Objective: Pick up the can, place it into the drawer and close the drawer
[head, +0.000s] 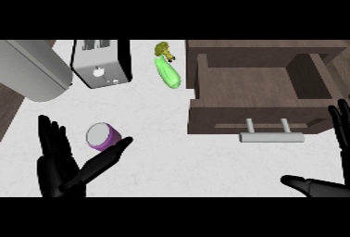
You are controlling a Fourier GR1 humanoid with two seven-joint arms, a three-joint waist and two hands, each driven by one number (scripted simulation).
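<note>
Black fingers (53,139) of the left hand (58,173) are held straight and spread wide, pointing up the view, with the thumb angled out to the right; nothing is gripped. The thumb's tip is seen just beside the purple can (103,136), at its lower right, though contact cannot be judged. The can is found on the white table (178,162), standing upright with its pale silver top in view, between the fingers and the thumb of that hand.

At the right edge, the right hand (321,186) is shown with its fingers extended upward along the border and its thumb stretched leftward low in the view; it is likewise spread and empty, and is placed just right of the drawer front.

The wooden drawer (249,88) is seen pulled open in the upper right, its brown interior exposed, and a silver bar handle (270,137) is mounted on its front panel. The can is well apart from the drawer, across the table to the left.

Just left of the drawer, a green cucumber-like vegetable (167,74) is laid, with a small piece of broccoli (163,49) touching its upper end. Farther left, a silver toaster (103,62) is set, and a large grey rounded object (34,69) is seen in the upper-left corner.
</note>
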